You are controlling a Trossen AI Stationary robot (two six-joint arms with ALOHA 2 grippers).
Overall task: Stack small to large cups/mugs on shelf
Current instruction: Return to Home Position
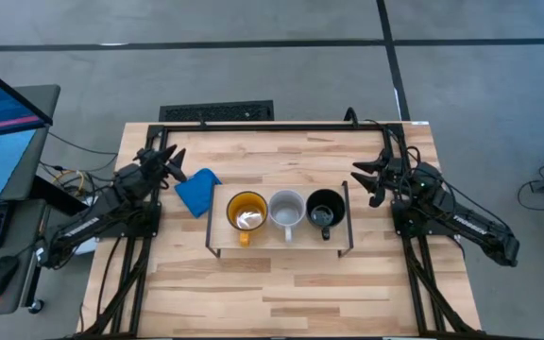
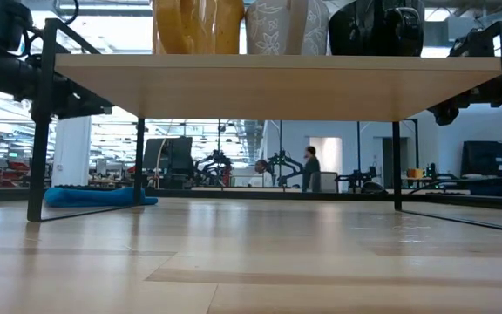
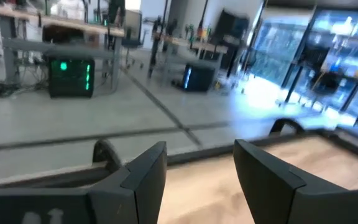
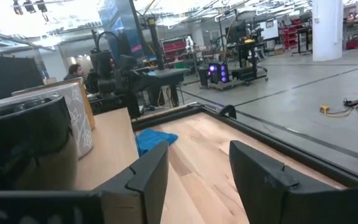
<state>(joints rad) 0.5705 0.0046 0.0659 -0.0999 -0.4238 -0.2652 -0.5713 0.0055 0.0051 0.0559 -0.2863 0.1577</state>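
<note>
Three mugs stand upright in a row on the shelf (image 1: 217,238), a low light-wood board on black wire legs at the table's middle: a yellow-orange mug (image 1: 246,213) at the left, a pale grey-white mug (image 1: 286,212) in the middle, a glossy black mug (image 1: 326,209) at the right. My left gripper (image 1: 170,161) hovers open at the table's far left, beside the blue cloth. My right gripper (image 1: 366,178) hovers open right of the black mug. Nothing sits between the fingers in either wrist view: left (image 3: 197,174), right (image 4: 197,168).
A crumpled blue cloth (image 1: 197,191) lies on the table left of the shelf. A black frame rail (image 1: 281,126) runs along the table's far edge. Bare wood lies in front of the shelf (image 1: 281,293). A person (image 2: 310,169) stands far off in the room.
</note>
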